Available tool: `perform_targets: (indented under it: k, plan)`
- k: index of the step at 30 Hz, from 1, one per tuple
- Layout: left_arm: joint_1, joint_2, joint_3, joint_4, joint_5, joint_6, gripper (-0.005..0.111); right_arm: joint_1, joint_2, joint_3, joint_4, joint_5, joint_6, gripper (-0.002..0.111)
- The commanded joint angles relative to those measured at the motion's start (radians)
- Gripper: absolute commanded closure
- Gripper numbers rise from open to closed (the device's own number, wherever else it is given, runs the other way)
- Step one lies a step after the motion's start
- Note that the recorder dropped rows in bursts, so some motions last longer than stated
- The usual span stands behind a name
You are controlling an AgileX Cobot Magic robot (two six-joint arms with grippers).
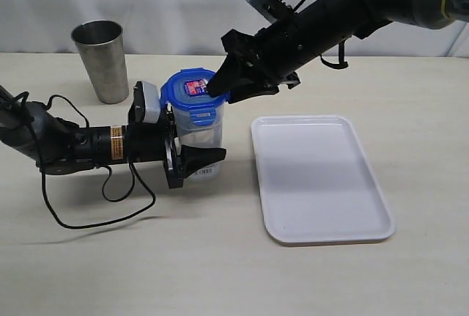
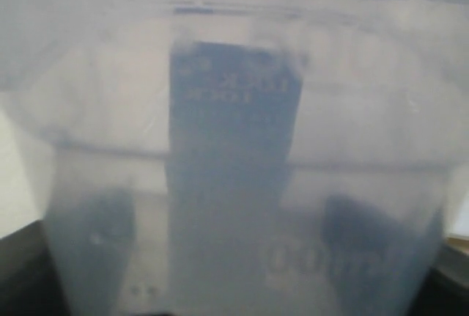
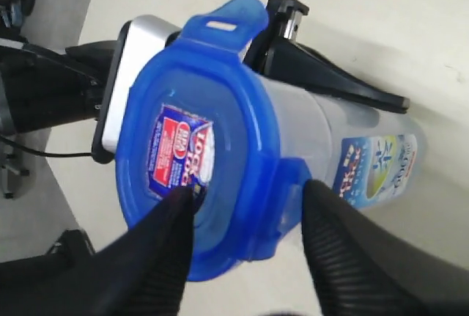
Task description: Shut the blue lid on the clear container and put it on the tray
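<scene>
The clear container (image 1: 199, 134) stands upright on the table with the blue lid (image 1: 192, 96) sitting on its mouth. My left gripper (image 1: 195, 144) is shut on the container's lower part, one finger in front and one behind. In the left wrist view the container (image 2: 234, 147) fills the picture, and the fingers (image 2: 95, 235) show as dark blurs through it. My right gripper (image 3: 249, 197) is open over the lid (image 3: 220, 111). One fingertip is on the sticker top and the other is just outside a folded-down side flap. Another flap (image 3: 227, 19) sticks outward.
The white tray (image 1: 319, 177) lies flat to the right of the container, a short gap away. A grey metal cup (image 1: 101, 59) stands at the back left. The left arm's black cable (image 1: 102, 199) loops over the table in front of that arm.
</scene>
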State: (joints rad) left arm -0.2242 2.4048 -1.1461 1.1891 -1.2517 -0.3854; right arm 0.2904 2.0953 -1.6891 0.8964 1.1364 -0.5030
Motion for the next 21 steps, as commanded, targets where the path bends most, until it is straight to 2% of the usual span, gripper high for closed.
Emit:
perform_targets:
  k: [1,11,16,21]
  plan:
    - [-0.02,-0.005,-0.005,0.003,0.031,0.015,0.107,0.013,-0.023,0.017,-0.128,-0.057,-0.032,0.051]
    - [-0.02,-0.005,-0.005,0.003,0.031,0.015,0.107,0.013,-0.147,0.017,-0.167,-0.081,-0.096,0.049]
    - [-0.02,-0.005,-0.005,0.003,0.031,0.015,0.107,0.015,-0.23,0.017,-0.173,-0.084,-0.189,0.05]
    - [-0.02,-0.005,-0.005,0.003,0.031,0.015,0.107,0.078,-0.291,0.017,-0.279,-0.027,-0.385,0.065]
